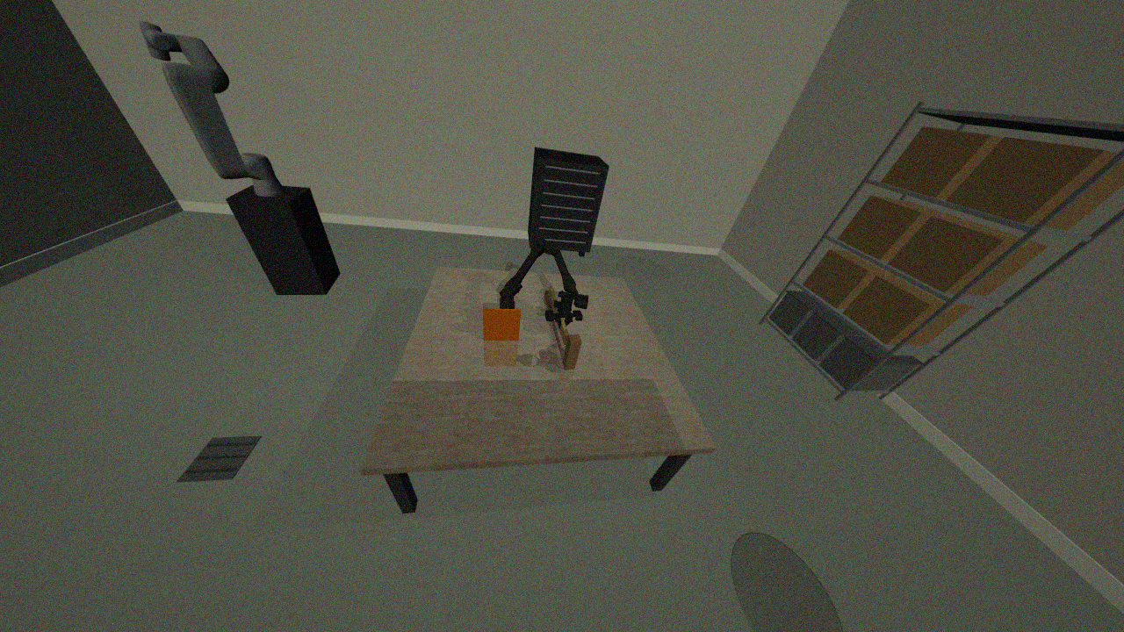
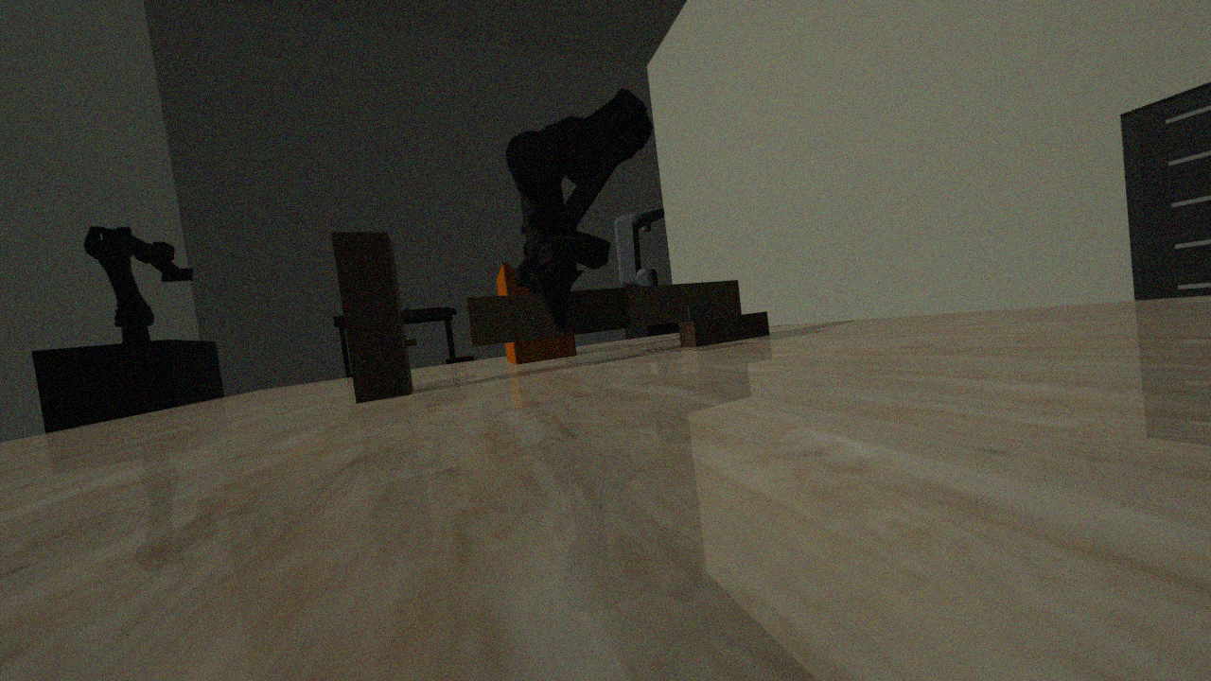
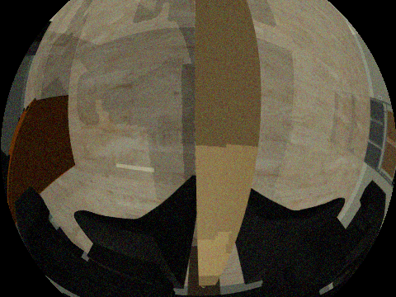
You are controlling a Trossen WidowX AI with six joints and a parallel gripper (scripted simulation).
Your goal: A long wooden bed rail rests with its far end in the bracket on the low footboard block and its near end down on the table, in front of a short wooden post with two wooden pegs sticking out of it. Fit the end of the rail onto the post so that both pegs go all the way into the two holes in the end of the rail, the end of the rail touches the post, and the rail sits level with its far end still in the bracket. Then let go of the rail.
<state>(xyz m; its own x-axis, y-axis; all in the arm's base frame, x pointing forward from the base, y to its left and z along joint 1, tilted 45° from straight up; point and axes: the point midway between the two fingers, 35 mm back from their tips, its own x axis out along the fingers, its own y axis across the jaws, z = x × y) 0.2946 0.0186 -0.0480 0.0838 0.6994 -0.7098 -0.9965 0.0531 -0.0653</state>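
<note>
The long wooden rail (image 2: pixel 597 311) (image 3: pixel 224 82) is off the table and looks roughly level in the exterior view. Its far end is at the low footboard block (image 2: pixel 728 330); the exact seating in the bracket is too dark to tell. The upright post (image 2: pixel 372 313) (image 1: pixel 571 353) stands beyond the rail's near end, with a visible gap between them. One short peg (image 2: pixel 412 341) shows on the post's rail side; the other is not clear. My gripper (image 2: pixel 560 322) (image 3: pixel 210 181) is shut on the rail, a finger on each side. The holes in the rail's end are hidden.
An orange panel (image 1: pixel 501 324) (image 2: pixel 541 348) (image 3: pixel 43 136) stands on the table (image 1: pixel 534 424) to the left of the rail in the top view. My arm reaches over from behind. A dark cabinet (image 1: pixel 567 200) is behind the table, and a shelf rack is at the right.
</note>
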